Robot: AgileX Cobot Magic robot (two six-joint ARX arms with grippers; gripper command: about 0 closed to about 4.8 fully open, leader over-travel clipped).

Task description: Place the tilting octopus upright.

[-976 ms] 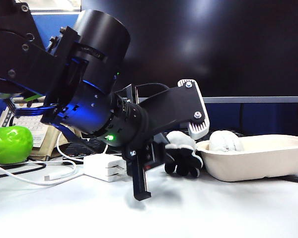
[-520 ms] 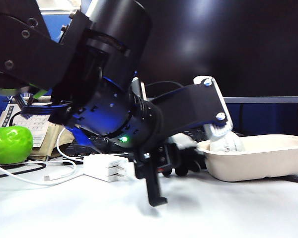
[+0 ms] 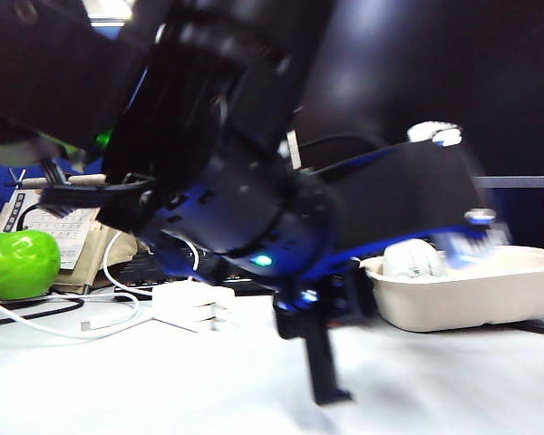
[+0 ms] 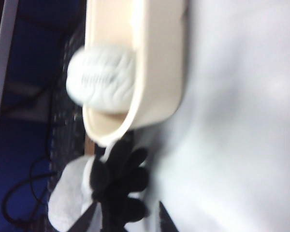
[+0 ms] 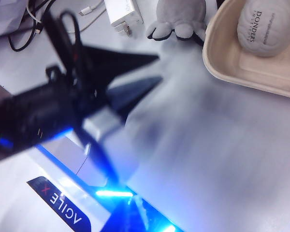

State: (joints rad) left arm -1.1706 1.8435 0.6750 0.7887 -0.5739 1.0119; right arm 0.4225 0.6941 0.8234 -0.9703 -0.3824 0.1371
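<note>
A beige oval bowl (image 3: 490,294) sits at the right of the exterior view on the white table (image 3: 163,381), and a greyish-white rounded lump (image 3: 415,258) lies inside it at its left end. The octopus (image 4: 104,186) lies tipped on the table just beside that end of the bowl, its black flower-shaped underside showing; from outside the left arm hides it. The left gripper (image 4: 128,217) hangs low beside the bowl, blurred, its fingers part open short of the octopus with nothing pinched. The right gripper (image 5: 152,72), fingers pressed together and empty, hovers well apart. A white charger (image 3: 195,306) and green apple (image 3: 20,263) sit at the left.
</note>
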